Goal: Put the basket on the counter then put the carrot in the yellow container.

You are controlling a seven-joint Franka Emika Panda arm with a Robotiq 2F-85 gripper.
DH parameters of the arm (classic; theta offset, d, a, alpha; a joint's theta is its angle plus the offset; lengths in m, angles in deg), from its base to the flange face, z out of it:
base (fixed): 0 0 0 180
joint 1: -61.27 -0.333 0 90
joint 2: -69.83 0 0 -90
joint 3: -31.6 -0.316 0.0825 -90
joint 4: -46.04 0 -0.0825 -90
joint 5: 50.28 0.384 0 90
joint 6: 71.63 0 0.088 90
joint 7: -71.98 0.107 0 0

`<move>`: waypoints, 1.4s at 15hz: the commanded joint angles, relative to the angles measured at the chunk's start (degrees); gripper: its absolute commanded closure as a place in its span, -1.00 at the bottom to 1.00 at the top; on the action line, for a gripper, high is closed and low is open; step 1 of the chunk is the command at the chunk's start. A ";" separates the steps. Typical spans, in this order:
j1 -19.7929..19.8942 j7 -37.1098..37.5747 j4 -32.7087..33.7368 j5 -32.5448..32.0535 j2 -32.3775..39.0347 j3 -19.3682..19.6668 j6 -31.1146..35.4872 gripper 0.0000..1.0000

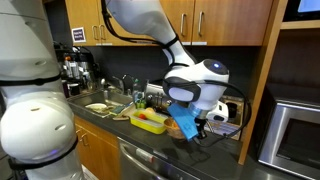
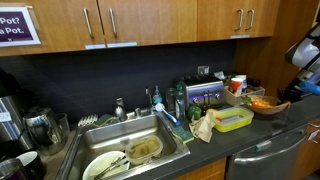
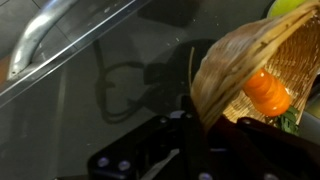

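The pincer (image 3: 193, 122) clamps the rim of the basket (image 3: 250, 55), carrot (image 3: 267, 92) inside, with the yellow container (image 2: 235, 120) just beside.

- I'm looking at the arm (image 1: 150, 25), which is showing glossy white rounded shells with black bands at the joints.
- A thin black cable (image 1: 128, 38) is running along its upper link.
- In the wrist view, the claw (image 3: 193, 125) is showing matte black, with small pale screws (image 3: 100, 162) dotting its base.
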 commanded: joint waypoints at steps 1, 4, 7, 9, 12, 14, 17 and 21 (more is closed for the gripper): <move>-0.06 -4.54 2.96 4.57 4.21 -0.85 -0.84 0.97; 0.60 -4.96 4.34 4.86 6.63 -1.93 -0.98 0.97; 1.26 -4.61 5.74 4.43 8.67 -2.91 -1.13 0.97; 1.56 -4.38 6.22 4.21 9.47 -3.47 -0.92 0.97; 2.14 -4.18 7.04 3.90 10.29 -4.23 -0.84 0.97; 2.48 -4.12 7.38 3.82 10.43 -4.51 -0.88 0.97; 2.81 -3.98 7.66 3.76 10.56 -4.77 -0.93 0.27; 3.02 -3.70 7.76 3.37 10.67 -4.91 -0.86 -0.27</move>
